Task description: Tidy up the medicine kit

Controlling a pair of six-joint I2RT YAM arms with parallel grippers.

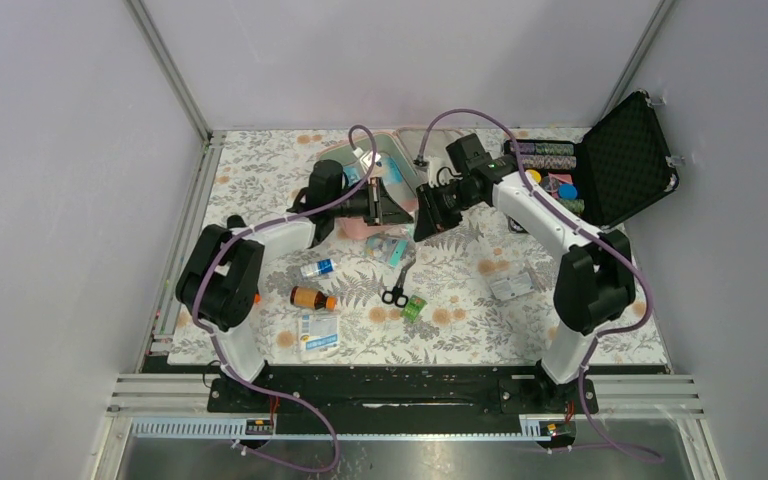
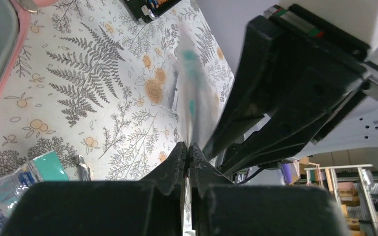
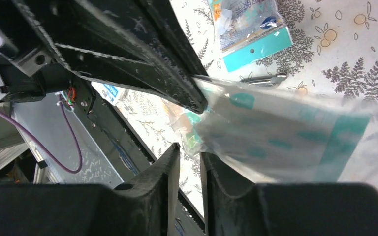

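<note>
The pink medicine kit [image 1: 353, 228] lies open at the back middle of the table, largely hidden under both grippers; its pink rim [image 2: 11, 46] shows in the left wrist view. My left gripper [image 2: 189, 146] is shut on a thin clear packet [image 2: 189, 93] with teal markings, seen edge-on. In the right wrist view the same packet [image 3: 285, 137] hangs from the left fingers [image 3: 177, 91]. My right gripper [image 3: 189, 150] stands slightly open beside the packet's corner, with tablecloth showing in its gap. From above, the left gripper [image 1: 392, 205] and right gripper [image 1: 422, 222] meet tip to tip.
An open black case [image 1: 610, 160] with colourful chips stands back right. On the floral cloth lie scissors [image 1: 397, 285], a brown bottle [image 1: 312, 298], a small white bottle [image 1: 317, 268], flat packets [image 1: 318, 333] [image 1: 512, 285] and a green item [image 1: 415, 308].
</note>
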